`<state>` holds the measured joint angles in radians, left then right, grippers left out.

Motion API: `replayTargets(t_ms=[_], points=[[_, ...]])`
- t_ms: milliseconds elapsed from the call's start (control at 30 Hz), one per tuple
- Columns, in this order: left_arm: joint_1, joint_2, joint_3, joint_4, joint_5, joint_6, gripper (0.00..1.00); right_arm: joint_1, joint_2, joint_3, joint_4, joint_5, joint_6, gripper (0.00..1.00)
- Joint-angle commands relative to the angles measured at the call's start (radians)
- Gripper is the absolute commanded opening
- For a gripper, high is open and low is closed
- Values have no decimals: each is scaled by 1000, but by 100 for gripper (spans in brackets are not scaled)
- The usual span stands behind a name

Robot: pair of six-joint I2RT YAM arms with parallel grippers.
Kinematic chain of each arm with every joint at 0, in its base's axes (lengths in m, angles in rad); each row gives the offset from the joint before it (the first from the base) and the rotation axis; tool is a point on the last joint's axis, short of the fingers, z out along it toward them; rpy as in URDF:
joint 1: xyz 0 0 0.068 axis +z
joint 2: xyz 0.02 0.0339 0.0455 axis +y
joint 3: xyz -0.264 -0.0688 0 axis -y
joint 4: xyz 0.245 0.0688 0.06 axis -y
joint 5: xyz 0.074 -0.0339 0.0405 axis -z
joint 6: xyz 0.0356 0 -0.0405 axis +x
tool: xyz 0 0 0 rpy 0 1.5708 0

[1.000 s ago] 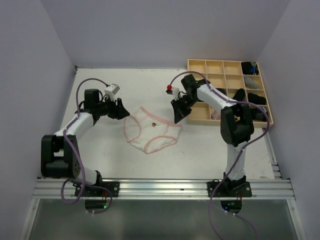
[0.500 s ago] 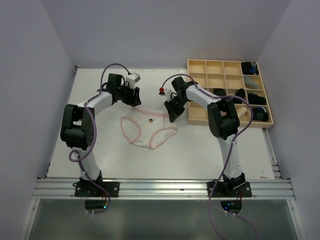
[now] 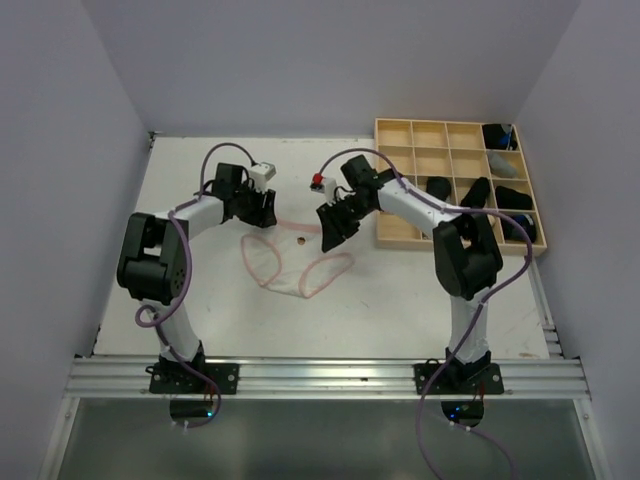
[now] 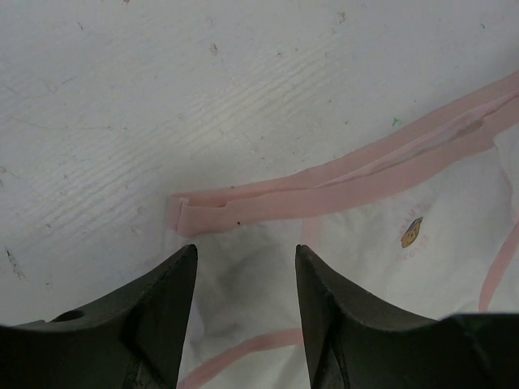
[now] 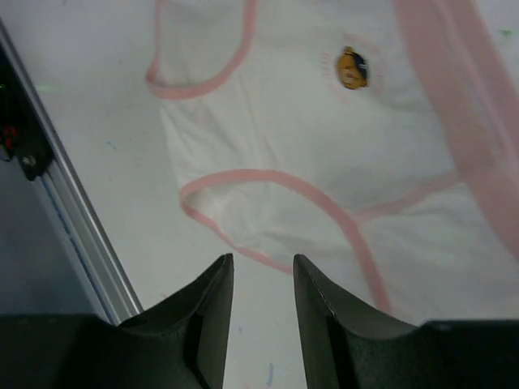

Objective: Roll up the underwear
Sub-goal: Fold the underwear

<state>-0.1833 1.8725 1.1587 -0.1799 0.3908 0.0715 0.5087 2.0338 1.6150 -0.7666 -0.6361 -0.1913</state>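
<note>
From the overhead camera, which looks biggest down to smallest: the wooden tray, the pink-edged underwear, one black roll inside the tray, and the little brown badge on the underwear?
1. wooden tray
2. pink-edged underwear
3. black roll
4. brown badge, which is only a speck here

Robot lab, enclosed test cell. Plain pale walls (image 3: 300, 60) box in a scuffed white table (image 3: 210, 300); along the bottom of the frame an aluminium rail (image 3: 330, 377) carries two bolted arm bases (image 3: 190, 378).
</note>
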Motion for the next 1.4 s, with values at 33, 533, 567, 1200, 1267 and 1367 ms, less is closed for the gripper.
replayTargets(t_ms=[33, 533, 567, 1200, 1267, 1367], points=[[21, -50, 16, 53, 10, -35, 56, 68, -46, -156, 230, -114, 218, 40], [137, -151, -67, -7, 108, -36, 56, 67, 72, -55, -48, 162, -344, 28], [137, -157, -68, -10, 138, -24, 56, 64, 65, -12, -60, 141, -373, 29], [100, 92, 226, -96, 211, 50, 53, 63, -6, -216, 197, -120, 184, 52], [99, 106, 228, -98, 183, 47, 50, 65, -1, -237, 217, -106, 228, 52], [97, 117, 226, -115, 180, 59, 47, 67, 12, -239, 228, -106, 227, 52]])
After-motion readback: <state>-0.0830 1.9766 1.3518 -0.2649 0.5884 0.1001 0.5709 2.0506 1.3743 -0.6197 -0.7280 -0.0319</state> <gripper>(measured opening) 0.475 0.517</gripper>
